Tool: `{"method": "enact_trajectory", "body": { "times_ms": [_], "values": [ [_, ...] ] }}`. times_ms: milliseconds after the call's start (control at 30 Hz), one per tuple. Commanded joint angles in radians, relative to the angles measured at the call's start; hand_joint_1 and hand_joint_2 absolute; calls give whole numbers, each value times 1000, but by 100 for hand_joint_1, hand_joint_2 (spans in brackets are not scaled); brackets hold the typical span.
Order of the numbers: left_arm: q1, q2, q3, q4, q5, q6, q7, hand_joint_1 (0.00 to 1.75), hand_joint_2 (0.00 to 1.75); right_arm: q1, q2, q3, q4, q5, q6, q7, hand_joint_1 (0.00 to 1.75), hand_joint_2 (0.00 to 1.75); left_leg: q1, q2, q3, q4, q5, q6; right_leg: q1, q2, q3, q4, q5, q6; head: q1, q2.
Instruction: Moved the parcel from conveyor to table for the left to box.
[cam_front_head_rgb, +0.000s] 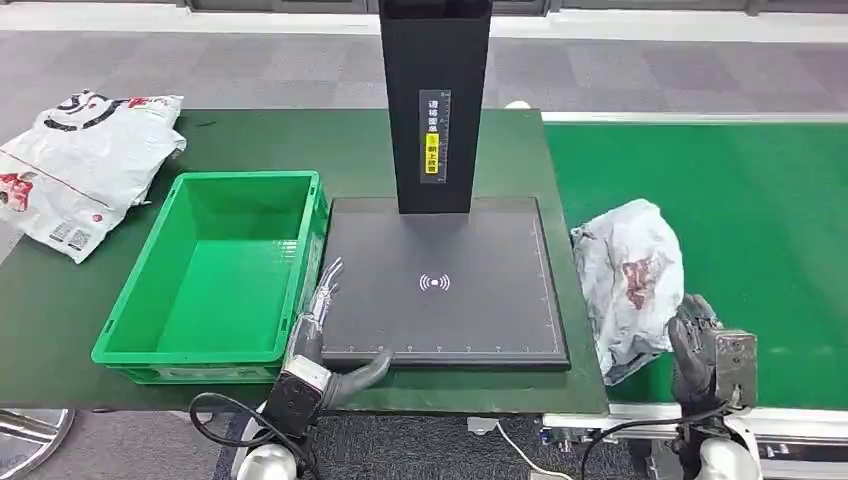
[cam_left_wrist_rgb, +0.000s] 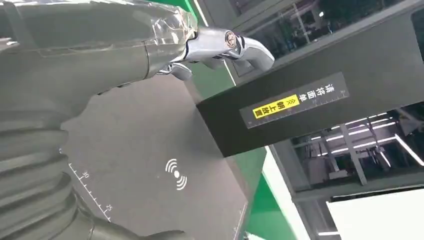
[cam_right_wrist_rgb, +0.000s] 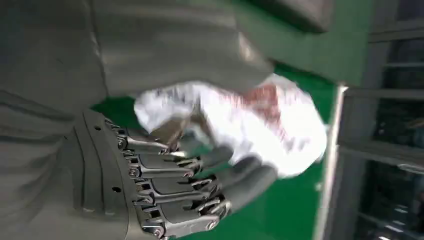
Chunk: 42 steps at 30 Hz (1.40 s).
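1. The parcel (cam_front_head_rgb: 632, 282) is a crumpled white plastic mailer bag with red print, soft and wrinkled; it lies on the bright green conveyor belt (cam_front_head_rgb: 760, 230), its near-left edge just beside the dark green table (cam_front_head_rgb: 60, 310)
2. The right hand (cam_front_head_rgb: 693, 335), dark grey with metal-linked fingers (cam_right_wrist_rgb: 200, 185), sits at the parcel's near right corner. In the right wrist view the fingers are apart and curved toward the white bag, the thick grey thumb above it; the picture is blurred, and whether they already grasp the plastic cannot be told
3. The left hand (cam_front_head_rgb: 335, 330) lies at the near-left corner of the scanner plate (cam_front_head_rgb: 450, 290), fingers spread and holding nothing, thumb resting toward the plate's front edge. The left wrist view shows its glossy silver fingers (cam_left_wrist_rgb: 235, 45) stretched over the matte surface
4. The scanner plate is a flat, matte black rectangle with ruler marks along its edges and a white wireless symbol in the middle. A tall black rectangular column (cam_front_head_rgb: 435, 100) rises from its far edge, bearing a label with a yellow patch
5. A rigid green plastic crate (cam_front_head_rgb: 215, 270), rectangular with a thick rim, stands just left of the plate
6. A second white mailer bag (cam_front_head_rgb: 85, 165), flatter, with black and red print, lies at the table's far-left corner
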Motion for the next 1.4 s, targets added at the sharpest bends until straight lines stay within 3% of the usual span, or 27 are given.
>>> {"method": "enact_trajectory", "body": {
  "times_ms": [33,700,733,767,833,1033,1067,1133,1233,1400],
  "values": [
    [-17,12,32,28,-8,-8,3,0,175,84,55,75,-252,-68,3,10,175,175,0,-1,0,-1,0,-1,0,3,0,0,0,-1,0,0],
    [2,7,39,6,7,-29,-10,0,175,151,78,87,-384,-86,-49,42,175,175,1,-1,1,-1,0,0,1,3,1,-1,0,-1,0,0],
    [4,7,40,3,7,-29,-10,0,175,150,68,99,-376,-22,-83,85,0,175,1,-1,2,-1,0,-1,1,5,1,-2,0,-1,0,0],
    [7,7,41,-1,7,-32,-9,0,175,150,53,113,-364,104,-159,153,0,175,1,-1,0,0,0,0,1,3,0,-1,0,0,0,0],
    [16,7,34,-25,0,-54,13,0,175,123,28,149,-329,579,-397,399,0,175,2,-2,3,-2,0,-1,1,7,3,-4,1,-1,0,0],
    [19,4,29,-31,-3,-56,19,0,175,114,20,151,-324,629,-406,428,0,175,1,-1,1,-2,0,0,1,6,1,-3,2,-1,0,0],
    [14,6,22,-26,-6,-62,24,0,175,115,-3,168,-316,815,-405,539,0,175,1,1,1,-1,-1,0,1,7,1,-2,1,-1,0,0],
    [6,7,10,-17,-5,-61,22,0,175,83,-45,176,-264,964,-401,609,0,175,1,0,1,-1,0,0,1,6,1,-2,1,0,0,0],
    [-7,12,-15,3,1,-58,24,0,175,-52,-124,184,-54,1140,-390,686,0,175,1,-1,2,-3,1,0,1,7,2,-4,3,0,0,0],
    [-17,24,-25,20,28,-42,19,0,175,-268,-232,215,377,1213,-415,710,0,175,2,6,3,-3,2,1,2,14,2,-6,6,1,0,0]
  ]
}}
